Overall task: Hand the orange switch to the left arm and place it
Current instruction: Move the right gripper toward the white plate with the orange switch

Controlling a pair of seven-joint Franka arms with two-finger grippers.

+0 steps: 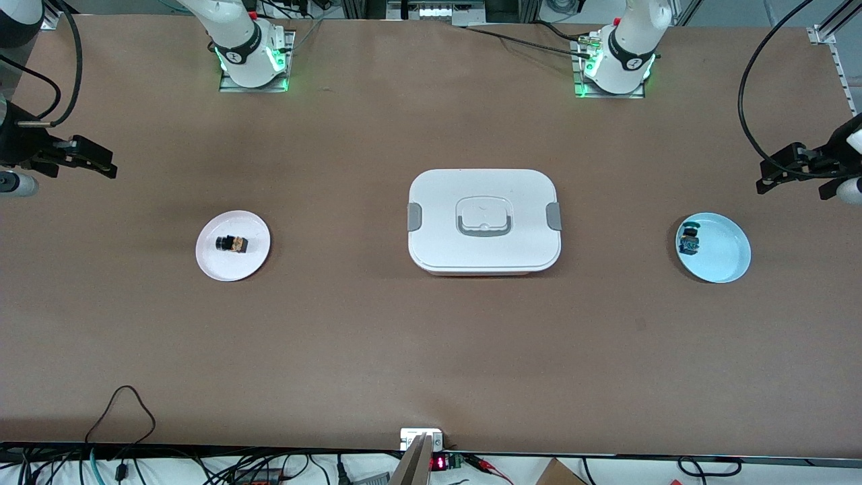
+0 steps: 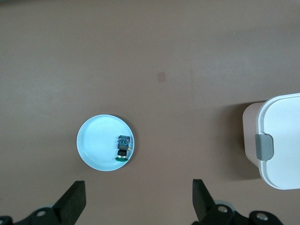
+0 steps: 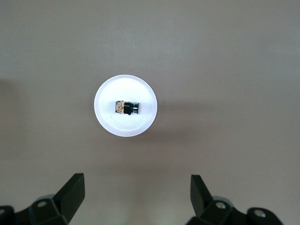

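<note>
On a white plate [image 1: 232,266] lies the orange switch [image 1: 231,243]; both the left claw [image 1: 794,170] and the right claw [image 1: 79,158] are held spread apart above the table's [image 1: 431,350] ends.

Brown table [image 1: 377,350]; black cables [image 1: 121,411] along near edge.

We see a plain brown table [image 1: 431,350] carrying a white box [image 1: 483,221] with grey side clips and a grey-edged handle. On a white plate [image 1: 232,261] lies an orange-tan switch [image 1: 231,243] with a black end; a pale blue plate [image 1: 724,259] holds a blue-bodied switch [image 1: 689,240]. Both white arms end in black grippers, with green lights glowing at their bases.
</note>
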